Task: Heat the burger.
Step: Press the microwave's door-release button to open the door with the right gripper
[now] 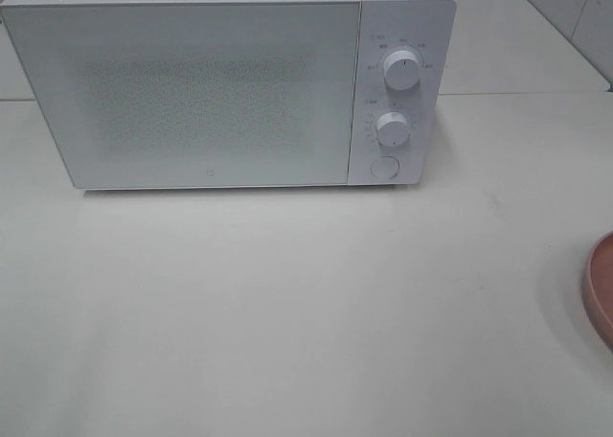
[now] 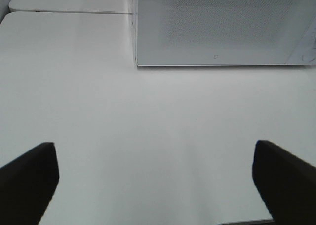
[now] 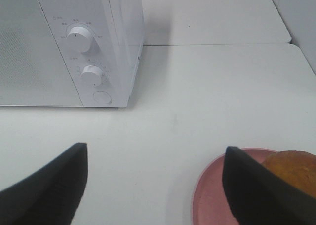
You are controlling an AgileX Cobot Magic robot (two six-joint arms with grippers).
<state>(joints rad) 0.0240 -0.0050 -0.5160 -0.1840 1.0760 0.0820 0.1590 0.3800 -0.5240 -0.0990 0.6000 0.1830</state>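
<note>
Exterior high view: microwave (image 1: 230, 82) stands at the back of the table (image 1: 287, 312), door (image 1: 144, 121) shut, two knobs (image 1: 400, 70) and a button (image 1: 383, 168) on its right panel. Only a sliver of the pink plate (image 1: 601, 288) shows at the right edge, and neither the burger nor either arm is in frame. Left wrist view: left gripper (image 2: 155, 185) hangs over bare table in front of the door, fingers (image 2: 29, 180) spread to full width, holding and touching nothing. Right wrist view: right gripper (image 3: 153, 185) is about three-quarters open and empty, and sits above the table near the plate. The burger (image 3: 294, 168) rests on the plate's far side, to the right of the microwave and well apart from it. Only its glossy brown bun top shows past one dark finger, which overlaps it in the picture; whether the two touch cannot be told. Assessment: the burger is judged light and soft, a stack that is likely to squash or shear under a hard squeeze, with a smooth bun that may slip. The best hold appears to be across the sides at mid-height, jaws closing gently so that the whole stack is held. Lifting by the plate rim is a firmer alternative. The door must be opened first.
</note>
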